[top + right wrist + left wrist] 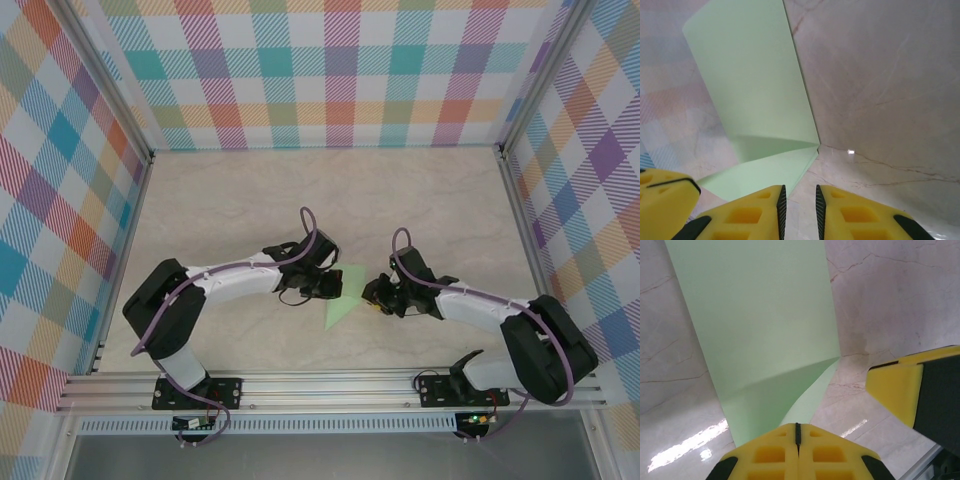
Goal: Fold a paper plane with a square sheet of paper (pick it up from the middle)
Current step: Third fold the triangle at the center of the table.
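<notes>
The square sheet of paper (343, 298) is lying just below the middle of the overhead view, on the counter (250, 200) btwn the two arms, and is showing there as a pale-green pointed triangle. In the wrist views it's carrying a crease: one panel is rising toward the top of the frame, a lower flap is lying nearer the counter, and the two are meeting at a sharp corner approx mid-frame.

It's looking v. thin and light, so I'm expecting it to bend, flutter and skid on the glossy marble-look top rather than sit put. Too hard a squeeze is prob going to leave stray creases. I'm thinking the best hold is at an edge or along the crease, where it's stiffest. The flat middle is offering nothing to pinch unless it's bowed up.

The left gripper (797, 430) is pressing its yellow jaws fully together. The paper's lower edge is running right into the tips, so it's looking like a pinch on the sheet.

The right gripper (799, 192) is standing narrowly apart w/ nothing in the gap. It's hovering over bare counter just beside the creased corner.
</notes>
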You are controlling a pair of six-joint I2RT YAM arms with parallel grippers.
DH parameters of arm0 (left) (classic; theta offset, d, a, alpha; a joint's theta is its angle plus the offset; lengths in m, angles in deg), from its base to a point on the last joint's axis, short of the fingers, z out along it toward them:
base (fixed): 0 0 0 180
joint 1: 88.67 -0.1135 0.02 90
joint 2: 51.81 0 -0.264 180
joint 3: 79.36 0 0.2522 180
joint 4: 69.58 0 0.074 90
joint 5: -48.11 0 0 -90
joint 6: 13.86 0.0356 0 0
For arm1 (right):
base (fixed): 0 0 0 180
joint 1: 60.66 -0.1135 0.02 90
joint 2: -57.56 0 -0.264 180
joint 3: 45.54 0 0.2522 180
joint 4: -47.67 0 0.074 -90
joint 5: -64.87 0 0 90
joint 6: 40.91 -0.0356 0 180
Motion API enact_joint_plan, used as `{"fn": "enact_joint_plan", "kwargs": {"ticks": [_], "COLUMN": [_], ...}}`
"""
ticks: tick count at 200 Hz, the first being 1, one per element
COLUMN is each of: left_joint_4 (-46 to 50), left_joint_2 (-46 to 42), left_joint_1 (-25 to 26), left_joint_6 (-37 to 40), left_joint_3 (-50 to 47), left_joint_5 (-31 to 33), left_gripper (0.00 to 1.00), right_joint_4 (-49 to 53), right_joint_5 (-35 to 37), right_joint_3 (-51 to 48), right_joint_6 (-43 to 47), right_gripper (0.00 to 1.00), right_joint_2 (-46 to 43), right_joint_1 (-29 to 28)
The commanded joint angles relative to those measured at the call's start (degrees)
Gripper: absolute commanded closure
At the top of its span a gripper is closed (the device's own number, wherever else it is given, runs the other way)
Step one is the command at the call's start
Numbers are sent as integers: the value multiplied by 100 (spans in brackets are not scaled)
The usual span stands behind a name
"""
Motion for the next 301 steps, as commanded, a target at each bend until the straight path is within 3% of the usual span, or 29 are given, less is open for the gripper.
{"fn": "enact_joint_plan", "kwargs": {"ticks": [1,159,236,301], "left_joint_4": [95,397,314,102], "left_joint_2": [192,868,718,655], "left_joint_1": [29,33,-12,-88], "left_joint_6": [24,288,211,86], "left_joint_3": [44,248,95,-68], "left_joint_5": [33,506,649,543], "left_gripper": [97,100,100,100], "right_joint_4": [-275,-1058,-609,-544], "right_joint_5": [-445,-1110,-605,-523], "right_joint_3": [134,299,157,210], "right_joint_6": [265,362,256,34], "right_gripper": [75,67,60,60], "right_joint_2": [195,952,512,727], "right_joint_1": [2,-51,-61,-60]}}
